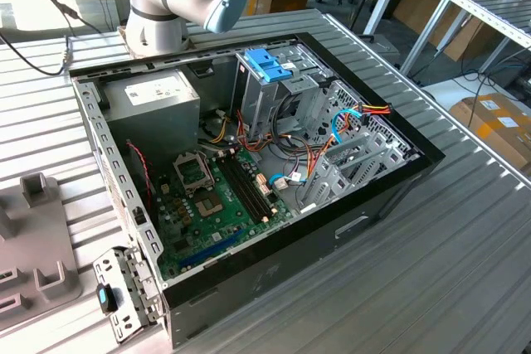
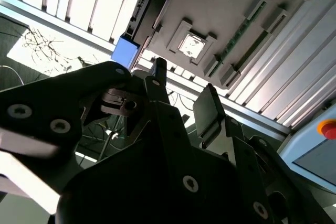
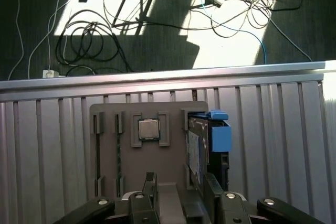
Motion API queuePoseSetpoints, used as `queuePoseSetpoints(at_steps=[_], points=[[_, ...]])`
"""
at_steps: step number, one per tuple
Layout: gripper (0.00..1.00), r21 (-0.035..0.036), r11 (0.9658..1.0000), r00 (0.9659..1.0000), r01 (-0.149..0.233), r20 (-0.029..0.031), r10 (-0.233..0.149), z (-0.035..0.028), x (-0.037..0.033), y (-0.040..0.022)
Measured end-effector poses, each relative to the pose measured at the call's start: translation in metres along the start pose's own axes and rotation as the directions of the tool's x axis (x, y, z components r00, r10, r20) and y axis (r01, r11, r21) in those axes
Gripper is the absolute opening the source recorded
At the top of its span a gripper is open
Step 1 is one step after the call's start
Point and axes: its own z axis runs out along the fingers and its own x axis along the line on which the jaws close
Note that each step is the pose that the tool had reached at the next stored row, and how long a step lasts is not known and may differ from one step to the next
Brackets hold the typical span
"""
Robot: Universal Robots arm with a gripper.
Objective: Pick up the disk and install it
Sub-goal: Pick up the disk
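The disk (image 3: 195, 153) stands on edge in a slot of a grey fixture tray (image 3: 173, 166), its pale label facing sideways and a blue rail (image 3: 220, 136) along its far side. In the second wrist view the disk (image 2: 149, 9) appears as a dark slab ending in the blue rail (image 2: 125, 52). My gripper (image 3: 181, 192) hovers above the tray's near end, open, with nothing between its fingers (image 3: 150, 186). One finger sits just beside the disk's near end, apart from it. The gripper (image 2: 184, 95) also shows in the second wrist view.
A processor chip (image 3: 148, 128) and memory sticks (image 3: 118, 153) sit in the same tray. The open computer case (image 1: 249, 163) holds a drive cage with a blue handle (image 1: 269, 65), a power-supply box (image 1: 155, 102) and a motherboard (image 1: 211, 196). Cables lie on the floor (image 3: 173, 24) beyond the ribbed table.
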Motion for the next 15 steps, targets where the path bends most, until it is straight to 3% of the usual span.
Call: queuePoseSetpoints(at_steps=[15], points=[[0.48, -0.0001, 1.0000, 1.0000, 0.000, 0.0000, 0.000, 0.0018, -0.0043, 0.0003]])
